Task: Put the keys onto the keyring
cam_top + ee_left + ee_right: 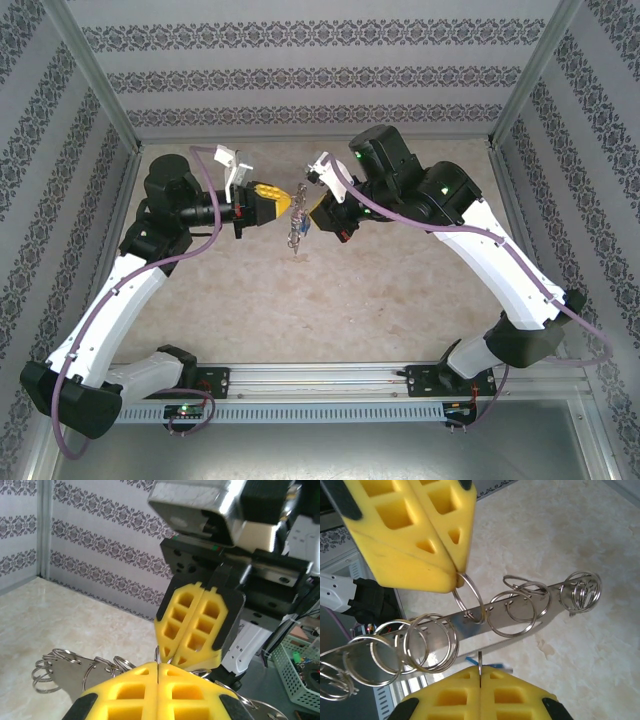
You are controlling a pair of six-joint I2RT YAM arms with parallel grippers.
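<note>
both claws meet in air above surface (pixel 560 530). left claw (pixel 455 578) pinches keyring (pixel 547 597); right claw (pixel 480 672) pressed together on thin ring (pixel 480 659), blue key (pixel 487 665) at tips. hold keyring steady, feed key slowly.

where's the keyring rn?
Top view: the keyring hangs above the centre of the table, pinched between the left fingers.

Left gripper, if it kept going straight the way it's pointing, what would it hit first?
Most likely the right gripper, whose yellow fingers stand almost tip to tip with the left gripper, with only the keyring between them. The exact gap is hard to judge.
</note>
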